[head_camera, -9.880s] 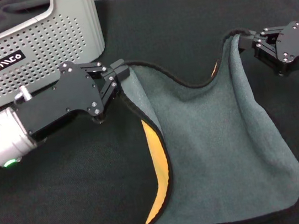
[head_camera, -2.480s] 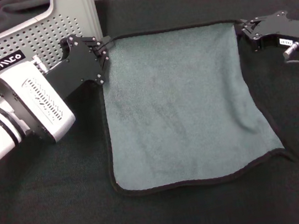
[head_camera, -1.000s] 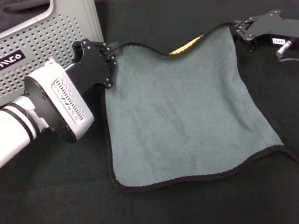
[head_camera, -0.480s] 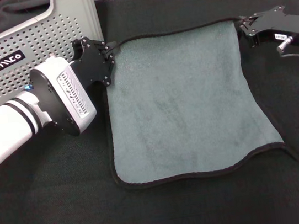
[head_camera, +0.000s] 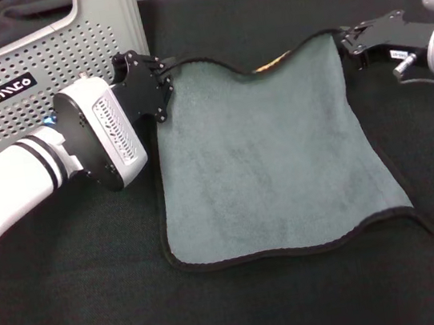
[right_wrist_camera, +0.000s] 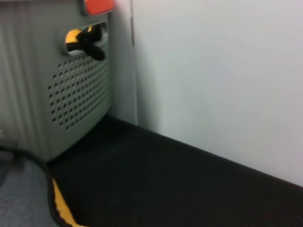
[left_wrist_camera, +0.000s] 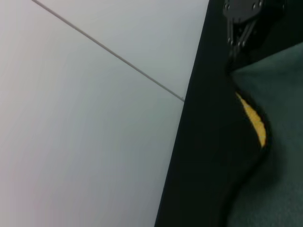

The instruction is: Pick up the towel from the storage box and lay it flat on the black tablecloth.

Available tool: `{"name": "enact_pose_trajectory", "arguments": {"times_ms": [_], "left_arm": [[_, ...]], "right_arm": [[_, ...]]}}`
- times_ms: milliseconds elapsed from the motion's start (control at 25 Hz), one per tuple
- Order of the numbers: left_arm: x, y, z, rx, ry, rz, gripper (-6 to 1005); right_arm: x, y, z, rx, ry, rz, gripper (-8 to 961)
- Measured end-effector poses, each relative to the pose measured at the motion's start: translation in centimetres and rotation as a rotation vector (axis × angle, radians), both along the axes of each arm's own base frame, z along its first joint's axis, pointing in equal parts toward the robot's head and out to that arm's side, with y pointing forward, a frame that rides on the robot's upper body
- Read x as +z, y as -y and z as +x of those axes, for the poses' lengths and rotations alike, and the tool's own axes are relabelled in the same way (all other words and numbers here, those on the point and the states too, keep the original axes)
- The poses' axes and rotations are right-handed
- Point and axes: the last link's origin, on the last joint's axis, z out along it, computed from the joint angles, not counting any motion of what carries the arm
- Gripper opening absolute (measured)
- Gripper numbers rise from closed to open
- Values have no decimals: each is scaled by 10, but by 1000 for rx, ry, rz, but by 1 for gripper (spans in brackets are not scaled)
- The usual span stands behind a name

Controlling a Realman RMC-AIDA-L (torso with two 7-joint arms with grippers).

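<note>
The roughly square grey-green fleecy towel with thin black edging (head_camera: 268,155) lies out of the box, spread over the large matte black tablecloth (head_camera: 302,304), green face up. Its near edge and both sides rest on the cloth; only the far edge is off it, strung between the two grippers. The left gripper (head_camera: 162,71) pinches the far-left corner, fingers closed on the edging, right beside the corner of the light grey perforated plastic storage box with a black logo label (head_camera: 65,62). The right gripper (head_camera: 343,38) pinches the far-right corner, its fingers likewise clamped on the hem. Between them the far edge sags and curls — a sliver of the yellow-orange reverse shows near the middle, also seen in the left wrist view. So the slack runs along the line joining the two grippers; judged from this, pulling the corners apart along that edge and lowering should flatten it. Each arm already holds its own corner. Bare black cloth lies beyond the far edge and to the right — the box crowds the left side
</note>
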Motion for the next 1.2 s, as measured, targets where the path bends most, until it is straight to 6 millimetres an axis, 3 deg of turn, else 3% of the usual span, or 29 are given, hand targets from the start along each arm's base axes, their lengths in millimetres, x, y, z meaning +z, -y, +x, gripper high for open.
{"name": "enact_pose_trajectory", "arguments": {"times_ms": [320, 440, 680, 840, 1200], "left_arm": [[5, -4, -2, 37, 29, 38, 112], [9, -4, -4, 48, 47, 67, 141], [11, 2, -13, 66, 53, 84, 345], [13, 14, -18, 49, 90, 88, 589], [29, 51, -26, -12, 271, 141, 667]], "right_arm": [[1, -1, -2, 9, 0, 16, 48], [7, -4, 2, -7, -20, 71, 160], [15, 0, 10, -5, -51, 126, 391], [23, 11, 15, 29, -93, 132, 527], [34, 52, 14, 218, -203, 93, 812]]}}
